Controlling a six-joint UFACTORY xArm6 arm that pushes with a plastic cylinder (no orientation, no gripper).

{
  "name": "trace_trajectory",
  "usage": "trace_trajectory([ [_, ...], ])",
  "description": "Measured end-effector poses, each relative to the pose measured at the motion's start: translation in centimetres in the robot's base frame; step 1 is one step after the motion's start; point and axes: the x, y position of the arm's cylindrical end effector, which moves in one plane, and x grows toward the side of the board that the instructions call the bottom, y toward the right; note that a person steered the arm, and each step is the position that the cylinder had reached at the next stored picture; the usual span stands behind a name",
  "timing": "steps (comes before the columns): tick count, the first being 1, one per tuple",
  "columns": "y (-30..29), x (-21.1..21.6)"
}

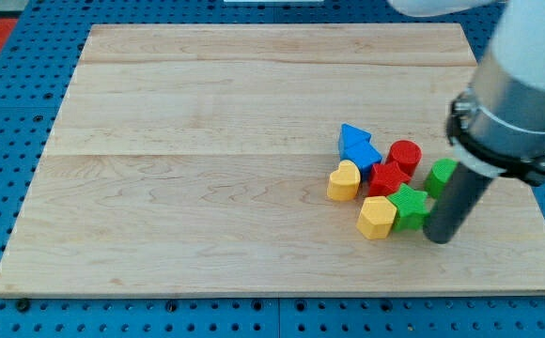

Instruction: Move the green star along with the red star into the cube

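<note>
The green star [409,206] lies at the view's lower right, touching the red star [387,177] just above and left of it. A green cylinder [440,176] stands to the right of the red star, partly hidden by the rod. My tip [440,238] rests on the board just right of the green star, right beside it and below the green cylinder.
A blue block [357,145], a red cylinder [405,155], a yellow heart [344,180] and a yellow hexagonal block [377,218] crowd the same cluster. The wooden board [207,169] lies on a blue perforated table; its right edge is near the rod.
</note>
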Motion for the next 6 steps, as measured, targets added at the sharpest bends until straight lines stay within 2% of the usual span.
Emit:
trace_trajectory([
  [1,2.5,2.8],
  [3,-0.6,3.9],
  [5,-3.3,-2.6],
  [6,-2.8,-2.1],
])
